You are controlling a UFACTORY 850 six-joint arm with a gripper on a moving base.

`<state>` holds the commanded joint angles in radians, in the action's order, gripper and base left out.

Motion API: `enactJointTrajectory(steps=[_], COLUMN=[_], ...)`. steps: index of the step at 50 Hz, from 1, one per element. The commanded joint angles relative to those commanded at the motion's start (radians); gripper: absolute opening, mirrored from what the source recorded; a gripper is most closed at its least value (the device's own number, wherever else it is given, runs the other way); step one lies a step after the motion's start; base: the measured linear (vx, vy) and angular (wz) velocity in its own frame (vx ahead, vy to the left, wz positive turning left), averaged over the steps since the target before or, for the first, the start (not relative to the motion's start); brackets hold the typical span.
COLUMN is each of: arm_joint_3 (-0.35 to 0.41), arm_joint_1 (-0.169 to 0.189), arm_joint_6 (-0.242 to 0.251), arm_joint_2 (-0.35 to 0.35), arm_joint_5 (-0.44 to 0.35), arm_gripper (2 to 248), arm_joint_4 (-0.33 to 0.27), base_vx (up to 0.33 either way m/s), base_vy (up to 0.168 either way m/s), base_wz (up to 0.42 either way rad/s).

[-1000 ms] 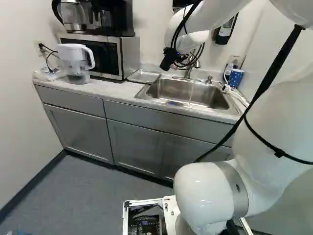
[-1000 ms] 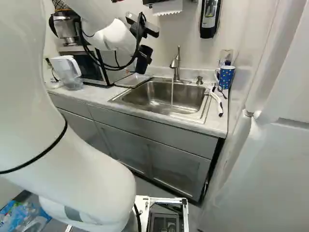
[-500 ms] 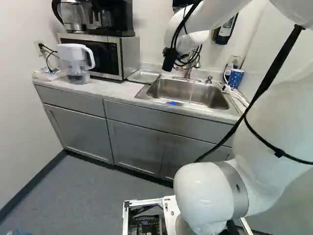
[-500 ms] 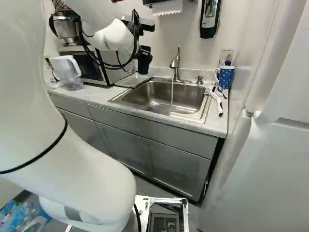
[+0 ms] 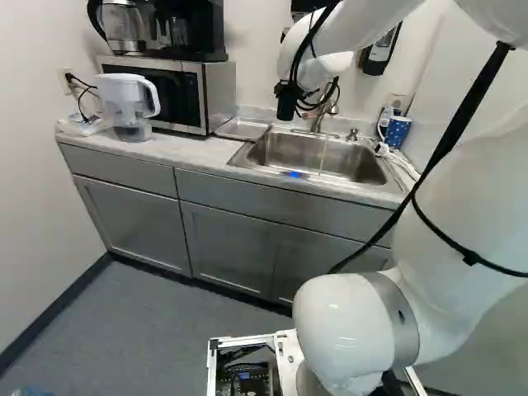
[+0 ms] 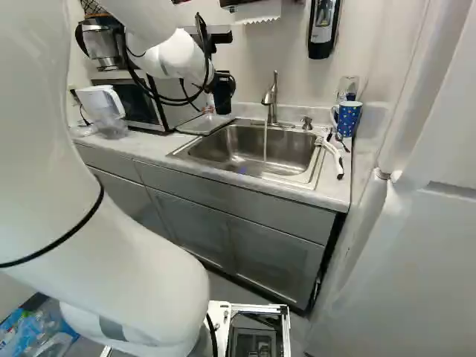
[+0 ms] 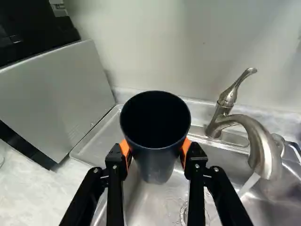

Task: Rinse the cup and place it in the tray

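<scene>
One dark cup (image 5: 285, 103) shows in the left base view at the end of the arm (image 5: 454, 190), above where the sink (image 5: 280, 153) meets the tray (image 5: 243, 128). The microwave (image 5: 219, 95) stands just beyond the tray, so sideways room is tight on that side. How the jaws stand cannot be made out from here.

In the right base view the cup hangs well above the counter (image 6: 149, 149), near the tray's sink end and apart from the tap (image 6: 272, 100). Water (image 6: 265, 141) runs into the sink, well to one side of the cup. The jaws are hard to read here too.

In the wrist view the gripper (image 7: 156, 150) is clamped on the cup, an orange pad against either side, the mouth open towards the camera. Whether it has been rinsed cannot be told. If rinsing is due, the cup should go across to the water with its mouth under the stream, clear of the spout, then tip to drain over the sink. If that is done, it should go over the tray's middle, level out, lower slowly until its base sits flat, and only then be let go. A wet wall may slip, so the hold should be firm; too early a release could topple it.
</scene>
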<state>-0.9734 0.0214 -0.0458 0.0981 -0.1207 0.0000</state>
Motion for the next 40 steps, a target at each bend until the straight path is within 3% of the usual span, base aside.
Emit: enactJointTrajectory(steps=[11, 40], arm_joint_3=[-0.009, -0.130], arm_joint_1=[-0.004, -0.064], arm_joint_6=[0.000, 0.000], arm_joint_2=[-0.009, -0.133], arm_joint_5=[0.000, 0.000], arm_gripper=[122, 122], arm_joint_4=[0.000, 0.000], base_vx=[0.000, 0.000], base_vy=[0.000, 0.000], base_wz=[0.000, 0.000])
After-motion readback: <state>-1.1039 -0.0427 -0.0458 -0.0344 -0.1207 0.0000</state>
